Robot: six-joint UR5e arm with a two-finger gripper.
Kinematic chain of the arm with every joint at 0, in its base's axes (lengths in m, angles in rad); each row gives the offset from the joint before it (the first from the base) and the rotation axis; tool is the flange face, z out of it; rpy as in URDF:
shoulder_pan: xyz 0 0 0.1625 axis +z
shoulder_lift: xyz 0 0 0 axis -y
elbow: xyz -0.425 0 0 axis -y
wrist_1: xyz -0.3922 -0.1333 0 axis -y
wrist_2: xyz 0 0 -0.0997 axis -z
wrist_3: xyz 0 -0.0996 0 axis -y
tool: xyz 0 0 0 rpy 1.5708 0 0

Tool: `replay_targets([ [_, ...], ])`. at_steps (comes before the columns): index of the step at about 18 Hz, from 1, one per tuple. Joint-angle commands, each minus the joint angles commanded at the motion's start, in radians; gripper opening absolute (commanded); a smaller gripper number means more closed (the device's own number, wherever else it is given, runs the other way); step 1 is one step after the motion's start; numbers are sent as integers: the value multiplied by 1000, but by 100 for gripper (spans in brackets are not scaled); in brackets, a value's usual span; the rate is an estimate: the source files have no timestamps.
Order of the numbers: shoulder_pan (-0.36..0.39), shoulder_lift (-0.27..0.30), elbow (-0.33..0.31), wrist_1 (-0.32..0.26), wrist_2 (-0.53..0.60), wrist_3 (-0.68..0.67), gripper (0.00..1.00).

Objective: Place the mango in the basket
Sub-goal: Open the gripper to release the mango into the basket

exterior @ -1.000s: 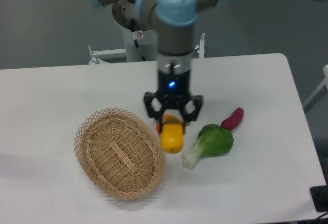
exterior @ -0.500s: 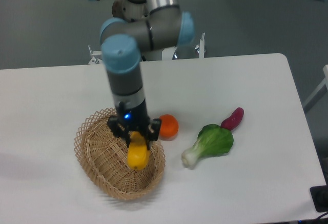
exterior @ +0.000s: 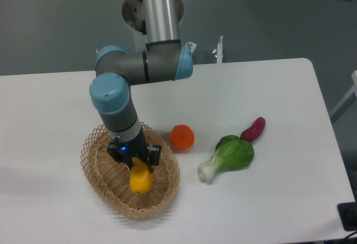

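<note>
The yellow mango (exterior: 140,180) is inside the tan wicker basket (exterior: 100,171) at the table's front left, low over the basket's floor. My gripper (exterior: 137,166) reaches down into the basket from above and is shut on the mango's upper end. The mango's lower end points toward the basket's front. I cannot tell whether it touches the basket floor.
A round orange (exterior: 182,137) sits just right of the basket's rim. A green leafy vegetable (exterior: 228,156) lies farther right, with a purple-red vegetable (exterior: 252,129) behind it. The arm's elbow hangs over the table behind the basket.
The gripper carried the mango leftward from beside the leafy vegetable, over the basket's right rim, and then lower into the basket's middle. The orange it was hiding now shows.
</note>
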Motion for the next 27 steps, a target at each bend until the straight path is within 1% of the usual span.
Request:
replay_targets([
  [2, -5, -14, -5, 3, 0, 5, 55],
  [8, -20, -18, -12, 2, -2, 11, 55],
  [11, -29, -18, -17, 0, 0, 11, 57],
  [12, -29, -18, -15, 0, 0, 11, 65],
  [13, -29, -17, -15, 2, 0, 12, 78],
  [14, -29, -18, -14, 2, 0, 12, 86],
  [15, -29, -17, -12, 2, 0, 12, 97],
  [16, -29, -14, -9, 2, 2, 12, 100],
  [18, -28, -5, -3, 2, 2, 14, 100],
  [21, -17, 34, 24, -2, 2, 14, 100],
  [27, 93, 115, 49, -3, -11, 26, 100],
])
